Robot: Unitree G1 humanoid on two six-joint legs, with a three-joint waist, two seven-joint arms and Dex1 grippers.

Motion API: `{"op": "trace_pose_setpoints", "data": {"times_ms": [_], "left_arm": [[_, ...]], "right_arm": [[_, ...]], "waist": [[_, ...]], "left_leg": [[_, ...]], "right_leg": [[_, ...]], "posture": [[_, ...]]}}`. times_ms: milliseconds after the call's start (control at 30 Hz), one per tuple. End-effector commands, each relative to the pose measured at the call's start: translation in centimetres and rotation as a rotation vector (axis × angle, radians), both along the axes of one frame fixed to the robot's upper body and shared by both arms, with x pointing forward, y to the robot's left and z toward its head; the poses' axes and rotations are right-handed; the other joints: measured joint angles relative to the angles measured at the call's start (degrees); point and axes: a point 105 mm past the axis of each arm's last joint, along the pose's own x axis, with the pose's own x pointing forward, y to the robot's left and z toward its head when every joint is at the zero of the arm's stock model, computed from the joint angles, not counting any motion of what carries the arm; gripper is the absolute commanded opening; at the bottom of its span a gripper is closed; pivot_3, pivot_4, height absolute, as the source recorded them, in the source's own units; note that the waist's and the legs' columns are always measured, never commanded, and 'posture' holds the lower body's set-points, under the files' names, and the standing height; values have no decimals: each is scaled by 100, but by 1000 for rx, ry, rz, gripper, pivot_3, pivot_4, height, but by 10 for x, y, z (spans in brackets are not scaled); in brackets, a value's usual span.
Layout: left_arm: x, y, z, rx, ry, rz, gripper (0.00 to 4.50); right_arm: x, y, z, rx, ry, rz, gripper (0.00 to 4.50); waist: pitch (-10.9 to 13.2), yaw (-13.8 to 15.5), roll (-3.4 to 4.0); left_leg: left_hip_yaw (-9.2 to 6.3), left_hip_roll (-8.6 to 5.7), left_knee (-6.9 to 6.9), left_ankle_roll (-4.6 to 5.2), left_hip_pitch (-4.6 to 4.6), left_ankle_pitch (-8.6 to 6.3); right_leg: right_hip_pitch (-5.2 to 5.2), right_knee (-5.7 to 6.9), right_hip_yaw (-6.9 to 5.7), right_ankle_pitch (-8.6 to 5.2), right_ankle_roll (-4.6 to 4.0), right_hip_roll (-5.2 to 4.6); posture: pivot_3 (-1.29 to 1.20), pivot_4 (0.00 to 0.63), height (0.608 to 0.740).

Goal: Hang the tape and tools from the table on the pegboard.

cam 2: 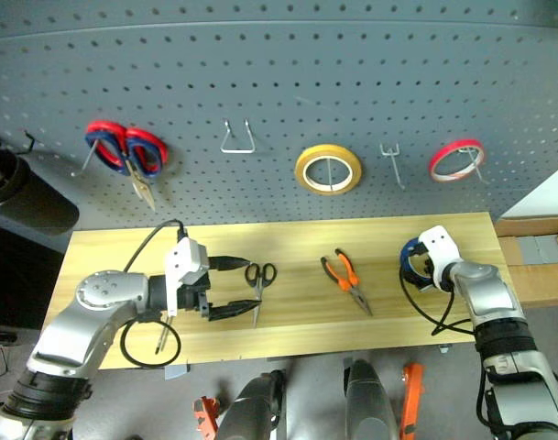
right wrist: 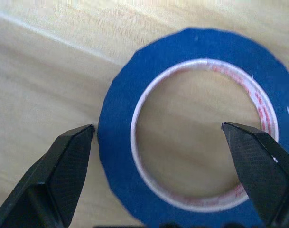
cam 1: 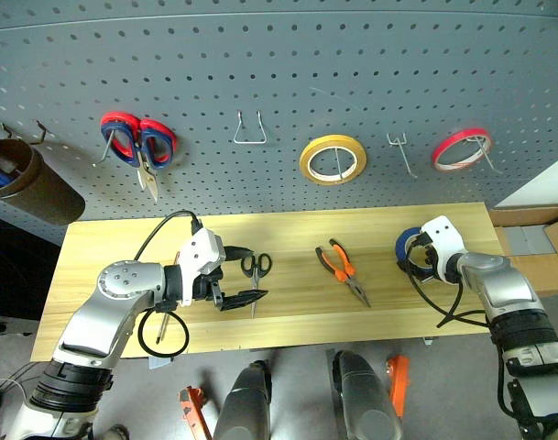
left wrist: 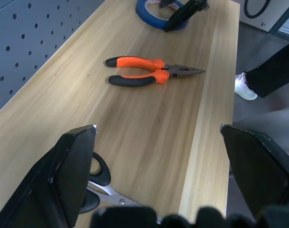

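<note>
The blue tape (right wrist: pixel 116 142) lies flat near the right end of the table (cam 1: pixel 297 312). My right gripper (right wrist: pixel 157 126) hangs open just over it, one finger outside the ring and the other over its hole. Black-handled scissors (cam 1: pixel 256 268) lie left of centre, right at the tips of my open left gripper (cam 1: pixel 245 275), which points along the tabletop and holds nothing. Orange-and-black pliers (cam 1: pixel 343 270) lie shut in the middle. A slim screwdriver (cam 1: pixel 159 326) pokes out from under my left forearm. Behind the table stands the pegboard (cam 1: pixel 279 73).
On the pegboard hang red-and-blue scissors (cam 1: pixel 136 142), a yellow roll (cam 1: pixel 333 159) and a thin red roll (cam 1: pixel 462 148), with bare hooks (cam 1: pixel 249 128) (cam 1: pixel 399 148) between them. A dark tub (cam 1: pixel 27 183) hangs at the left. A person's shoe (left wrist: pixel 246 88) is beyond the table's front edge.
</note>
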Motion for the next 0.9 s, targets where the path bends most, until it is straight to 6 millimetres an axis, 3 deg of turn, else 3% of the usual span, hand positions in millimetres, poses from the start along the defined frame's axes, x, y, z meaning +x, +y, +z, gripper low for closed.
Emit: {"op": "trace_pose_setpoints", "data": {"times_ms": [33, 367, 600, 900], "left_arm": [[-3, -6, 6, -4, -34, -29, 4500], [-7, -5, 11, -30, -39, -31, 4500], [-23, -7, 7, 0, -19, -88, 4500], [-23, -6, 9, -17, -33, -80, 4500]], "right_arm": [[-8, -5, -14, -23, 72, 10, 3850], [-30, 9, -32, 27, 154, 28, 421], [-34, 2, -26, -44, 42, -39, 367], [-76, 42, 33, -85, -298, -110, 367]], "waist": [[0, 1, 0], [-2, -3, -3], [-2, 11, -4], [0, 29, 1]], "left_leg": [[1, 0, 0, 0, 0, 0], [2, 3, 3, 0, 1, 0], [0, 6, 2, -1, 2, 0], [1, 5, 4, -2, -52, 1]], "right_leg": [[0, 0, 0, 0, 0, 0], [0, 3, 0, 0, 0, 1], [0, 3, 1, 0, 0, 2], [-54, 9, 7, 1, 0, 0]], "posture": [[-37, 384, 740], [-50, 379, 740], [-43, 370, 740], [-71, 376, 740]]}}
